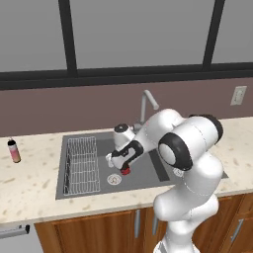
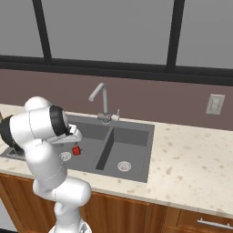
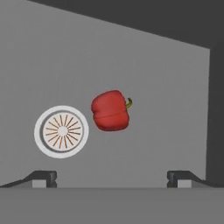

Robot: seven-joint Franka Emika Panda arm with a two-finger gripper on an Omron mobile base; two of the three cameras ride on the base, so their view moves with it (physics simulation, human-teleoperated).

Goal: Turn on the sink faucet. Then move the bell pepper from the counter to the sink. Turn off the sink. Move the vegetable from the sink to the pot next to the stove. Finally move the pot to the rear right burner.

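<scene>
The red bell pepper [image 3: 110, 111] lies on the floor of the sink's [image 1: 99, 143] left basin, just beside the round silver drain [image 3: 61, 131]. My gripper [image 3: 111, 177] hangs open right above the pepper, with its fingertips spread wide and nothing between them. From the left base view, the hand [image 1: 123, 157] reaches down into the basin over the pepper [image 1: 125, 171]. The right base view has the pepper [image 2: 76, 150] below my forearm. The grey sink faucet [image 1: 147, 104] stands behind the sink, spout angled to one side. The pot and the stove are out of view.
A wire rack [image 1: 81, 165] fills the left part of the sink. A pink-and-tan bottle [image 1: 14, 150] stands on the beige counter [image 1: 29, 188] at the far left. The right basin [image 2: 125, 152] holds just its drain. A wall outlet [image 2: 215, 104] sits at the right.
</scene>
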